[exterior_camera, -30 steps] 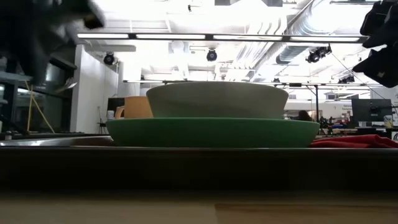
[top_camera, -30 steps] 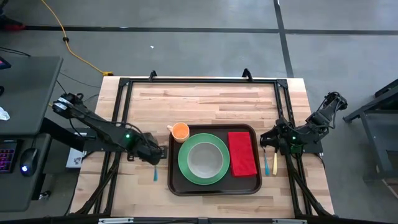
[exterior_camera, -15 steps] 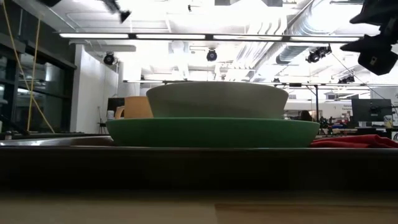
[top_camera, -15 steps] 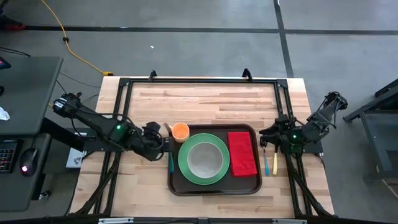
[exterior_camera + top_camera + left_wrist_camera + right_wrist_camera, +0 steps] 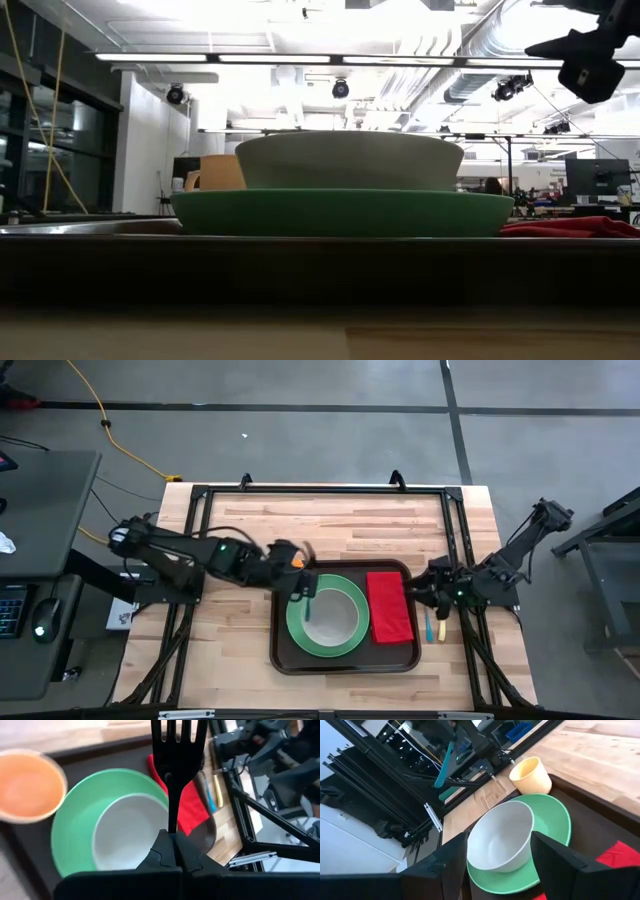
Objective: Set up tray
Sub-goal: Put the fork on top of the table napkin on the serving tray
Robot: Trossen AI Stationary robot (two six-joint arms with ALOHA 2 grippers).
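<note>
Since a second ago the left hand (image 5: 300, 582) has swung from the bare tabletop (image 5: 330, 520) to above the green round plate (image 5: 296, 622), pinching a teal plastic fork (image 5: 309, 605). From above, it hides most of the orange cup (image 5: 296, 561) on the large dark brown rectangular plastic tray (image 5: 345, 663). At table height the tray's rim (image 5: 320, 265) blocks the foreground. The right hand (image 5: 497, 865) hovers spread by the red cloth napkin (image 5: 389, 607).
</note>
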